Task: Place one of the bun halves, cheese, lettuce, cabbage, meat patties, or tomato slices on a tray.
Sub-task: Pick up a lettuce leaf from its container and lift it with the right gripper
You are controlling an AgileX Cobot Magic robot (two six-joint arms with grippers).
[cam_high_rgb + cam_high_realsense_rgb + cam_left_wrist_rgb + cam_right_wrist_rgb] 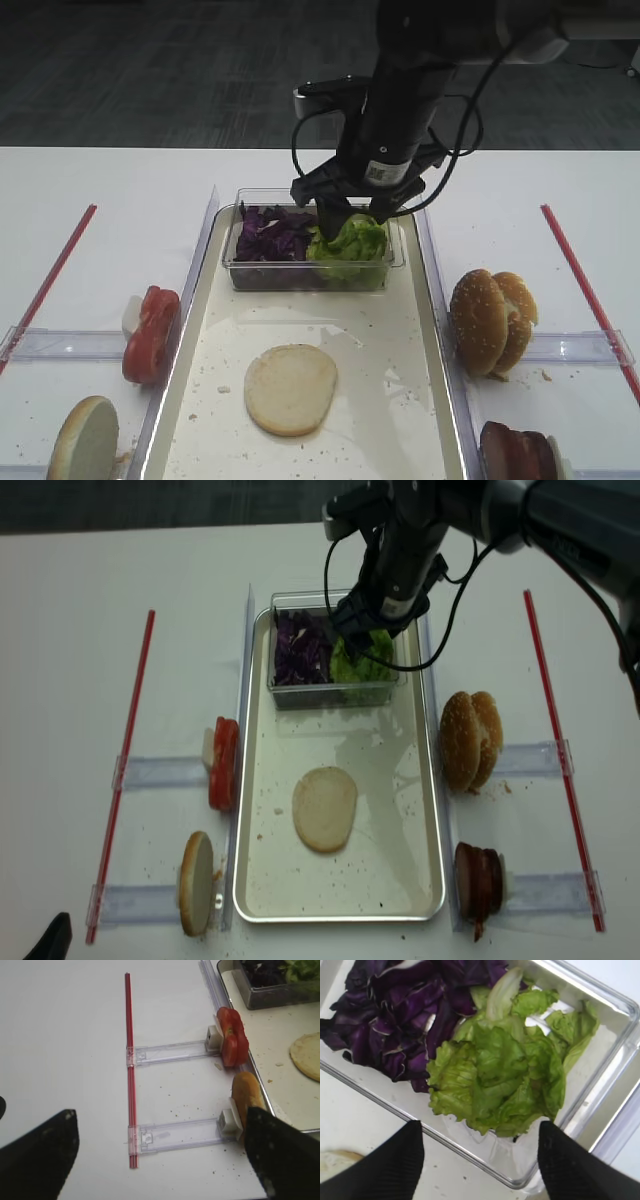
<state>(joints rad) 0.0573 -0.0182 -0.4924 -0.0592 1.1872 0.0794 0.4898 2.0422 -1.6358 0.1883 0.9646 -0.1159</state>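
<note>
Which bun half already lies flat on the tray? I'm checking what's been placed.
The pale bun half lying cut face up on the tray; the other bun halves stand on edge outside it.

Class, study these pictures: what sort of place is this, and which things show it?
Probably a lab bench staged as a burger-assembly station: a long silver-rimmed tray holding a pale bun half, a clear tub of purple cabbage and green lettuce, and thin red rods lying on the white table.
</note>
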